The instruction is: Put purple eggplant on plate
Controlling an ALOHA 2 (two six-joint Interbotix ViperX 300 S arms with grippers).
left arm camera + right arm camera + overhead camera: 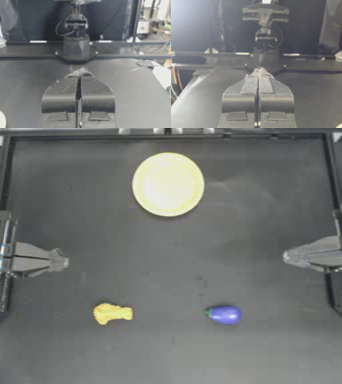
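The purple eggplant (pixel 224 314) lies on the dark table toward the front, right of centre, its green stem end pointing left. The pale yellow plate (pixel 167 184) sits at the back middle with nothing on it. My left gripper (pixel 62 261) is drawn back at the left edge, shut and holding nothing; in the left wrist view the left gripper (pixel 79 74) has its jaws pressed together. At the right edge my right gripper (pixel 287 257) is also drawn back and shut, and the right wrist view shows the right gripper (pixel 258 71) with jaws touching. Both are far from the eggplant.
A lumpy yellow object (pixel 111 313) lies at the front left, level with the eggplant. A raised frame (pixel 167 135) runs along the table's back and sides. A sliver of the plate (pixel 1 120) shows in the left wrist view.
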